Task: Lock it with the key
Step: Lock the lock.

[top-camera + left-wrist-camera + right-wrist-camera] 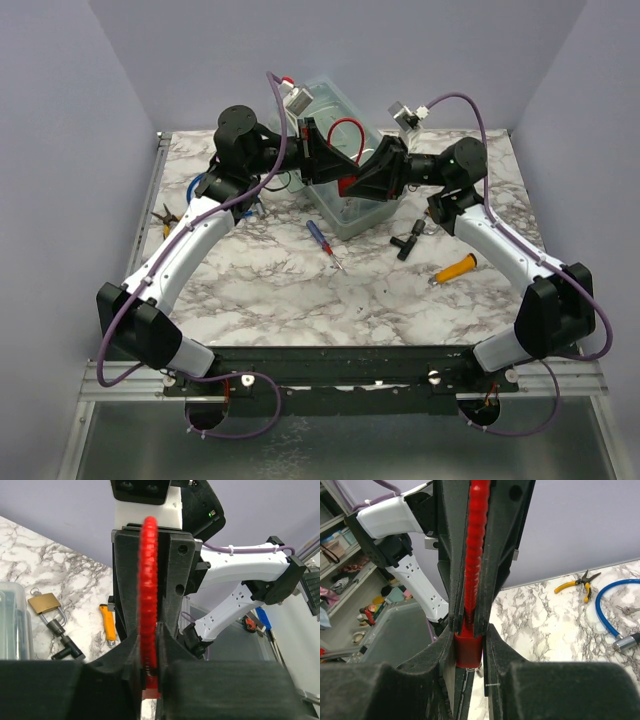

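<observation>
Two grips on a red cable (149, 580) lock.
Over the box (350, 225), left gripper (152, 680) and right gripper (469, 650) both clamp it. Locking all left.

Box (350, 222) sits far-centre on the table (260, 300), screwdriver (322, 240) lying just in front of it, padlock (44, 603) to its right beside a small fitting (62, 637), tool handle (455, 269) nearer right, pliers (572, 584) at left edge.
</observation>
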You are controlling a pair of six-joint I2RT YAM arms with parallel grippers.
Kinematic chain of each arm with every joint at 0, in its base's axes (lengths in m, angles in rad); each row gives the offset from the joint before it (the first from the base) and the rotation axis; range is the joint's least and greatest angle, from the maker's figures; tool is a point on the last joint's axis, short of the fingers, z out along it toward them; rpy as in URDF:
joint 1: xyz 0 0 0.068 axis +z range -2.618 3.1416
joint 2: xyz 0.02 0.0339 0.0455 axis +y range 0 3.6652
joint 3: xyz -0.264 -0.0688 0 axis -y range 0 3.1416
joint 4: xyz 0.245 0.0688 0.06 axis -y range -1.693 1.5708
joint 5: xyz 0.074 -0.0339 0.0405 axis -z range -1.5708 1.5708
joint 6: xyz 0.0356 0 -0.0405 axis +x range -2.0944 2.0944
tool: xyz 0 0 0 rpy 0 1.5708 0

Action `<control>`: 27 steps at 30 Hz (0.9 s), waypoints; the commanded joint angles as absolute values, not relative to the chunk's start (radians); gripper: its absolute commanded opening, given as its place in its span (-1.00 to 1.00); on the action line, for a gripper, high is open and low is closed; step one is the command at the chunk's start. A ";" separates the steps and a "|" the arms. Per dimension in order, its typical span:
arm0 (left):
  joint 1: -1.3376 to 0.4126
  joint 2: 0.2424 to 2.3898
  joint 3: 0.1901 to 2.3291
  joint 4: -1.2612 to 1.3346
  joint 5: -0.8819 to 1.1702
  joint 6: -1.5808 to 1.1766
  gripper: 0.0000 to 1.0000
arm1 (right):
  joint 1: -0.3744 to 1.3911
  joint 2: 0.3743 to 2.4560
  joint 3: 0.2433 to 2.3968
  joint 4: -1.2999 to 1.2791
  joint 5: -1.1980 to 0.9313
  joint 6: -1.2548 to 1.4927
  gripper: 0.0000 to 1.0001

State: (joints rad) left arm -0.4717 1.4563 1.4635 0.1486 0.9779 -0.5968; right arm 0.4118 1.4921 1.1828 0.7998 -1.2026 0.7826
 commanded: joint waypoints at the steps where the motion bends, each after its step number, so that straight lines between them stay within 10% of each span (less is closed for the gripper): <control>1: -0.477 1.463 1.479 0.130 0.964 -0.590 -0.90 | 0.421 1.499 1.224 0.782 -1.212 0.755 -0.99; 4: -0.473 1.463 1.487 0.130 0.963 -0.608 -1.00 | 0.422 1.498 1.224 0.794 -1.208 0.765 -0.87; 9: -0.394 1.453 1.453 0.365 0.999 -0.815 -1.00 | 0.409 1.477 1.212 0.771 -1.195 0.783 0.25; 27: -0.355 1.419 1.396 0.491 0.856 -0.890 -1.00 | 0.421 1.479 1.241 0.643 -1.038 0.632 -0.08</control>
